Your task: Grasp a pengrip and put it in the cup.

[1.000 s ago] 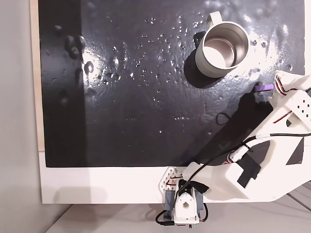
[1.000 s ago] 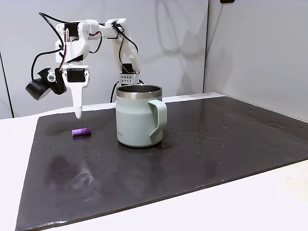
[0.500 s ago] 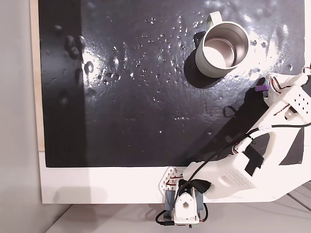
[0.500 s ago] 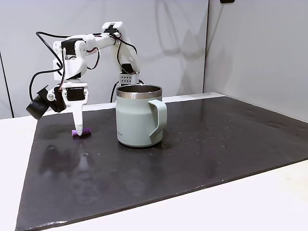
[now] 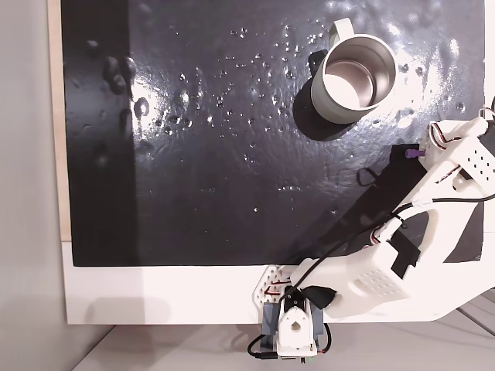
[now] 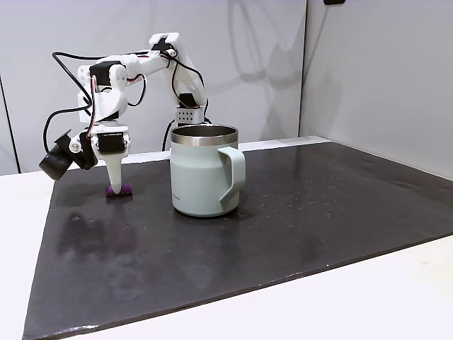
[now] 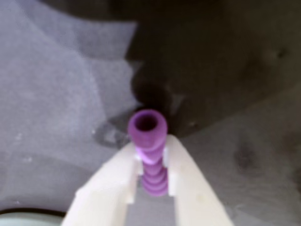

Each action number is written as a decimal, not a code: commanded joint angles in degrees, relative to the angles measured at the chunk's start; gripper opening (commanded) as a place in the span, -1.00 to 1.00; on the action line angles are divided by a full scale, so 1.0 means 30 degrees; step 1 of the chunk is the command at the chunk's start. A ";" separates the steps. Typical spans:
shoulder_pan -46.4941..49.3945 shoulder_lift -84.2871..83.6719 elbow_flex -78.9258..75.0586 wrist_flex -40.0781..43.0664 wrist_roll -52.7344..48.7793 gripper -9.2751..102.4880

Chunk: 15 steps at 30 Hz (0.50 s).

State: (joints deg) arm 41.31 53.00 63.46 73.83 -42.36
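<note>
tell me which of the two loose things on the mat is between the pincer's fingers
The purple pengrip, not the cup: the pincer has both white fingers against its ribbed sides at the mat, while the far larger grey-green cup stands apart.

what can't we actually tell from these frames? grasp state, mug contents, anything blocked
- Lift-off: the wrist view shows the gripper fingers flanking the pengrip, but not whether it has left the mat.
- Pengrip in a fixed view: mostly covered by the arm, just a purple end shows.
- Pengrip in a fixed view: tiny, partly behind the fingertip.
- Cup interior: hidden by its wall from the side.
- Cup in the wrist view: cut off at the bottom edge, blurred.
</note>
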 commanded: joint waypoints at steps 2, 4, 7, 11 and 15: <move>-0.0146 0.1611 -0.0146 -0.0088 0.0146 -0.83; -0.0088 0.3223 -0.0146 0.0498 0.0293 -0.83; -0.0059 0.5977 0.0088 0.1318 0.0498 -0.83; 0.0117 0.9287 0.0059 0.1934 0.0645 -0.83; 0.0176 1.2070 -0.0293 0.2432 0.0850 -0.83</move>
State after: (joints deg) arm 41.13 80.51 64.25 80.07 -41.31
